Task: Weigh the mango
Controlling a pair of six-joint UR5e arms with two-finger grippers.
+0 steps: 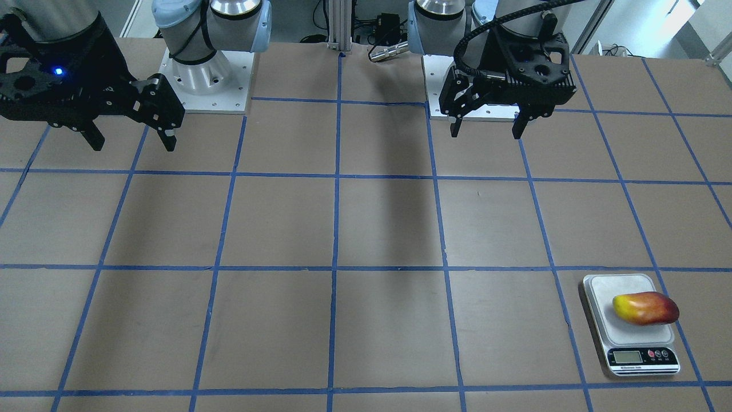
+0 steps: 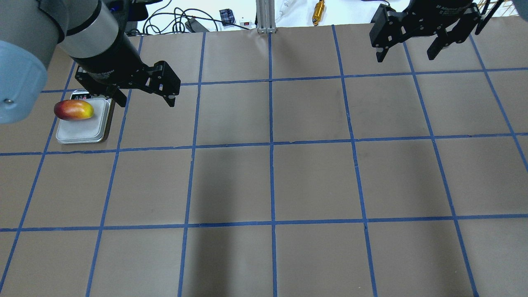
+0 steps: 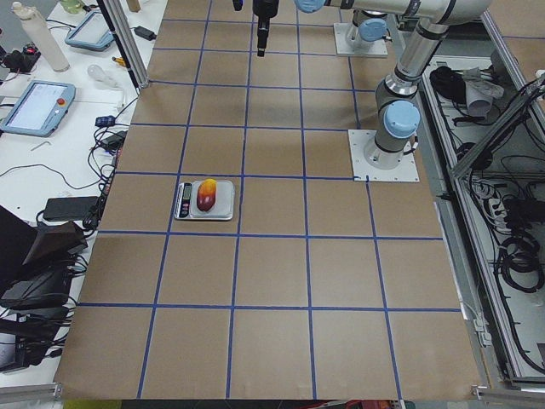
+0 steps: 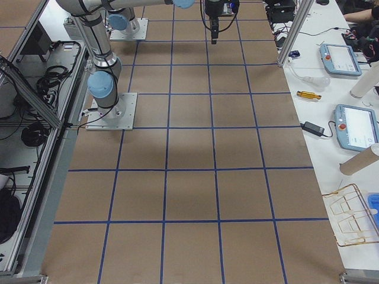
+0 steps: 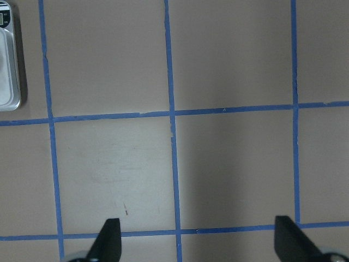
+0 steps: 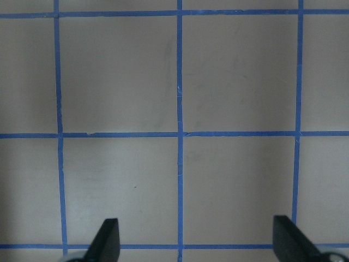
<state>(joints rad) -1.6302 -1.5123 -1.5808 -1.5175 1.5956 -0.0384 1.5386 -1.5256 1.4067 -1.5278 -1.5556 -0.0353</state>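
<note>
The mango (image 1: 646,308) lies on its side on the plate of a small scale (image 1: 615,335), on the robot's left half of the table (image 1: 366,229), toward the edge far from the bases. Brown paper covers the table, and blue tape (image 1: 334,229) divides it into squares. The left gripper (image 1: 486,134) and the right gripper (image 1: 134,146) hang above it, fingers wide apart, holding nothing. Teach pendants (image 4: 357,127) lie on a side bench (image 4: 331,148).

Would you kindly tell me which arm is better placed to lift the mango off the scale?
Left: the left claw, open, hovers on the side where the mango lies on the scale; the right claw is across the table.
</note>
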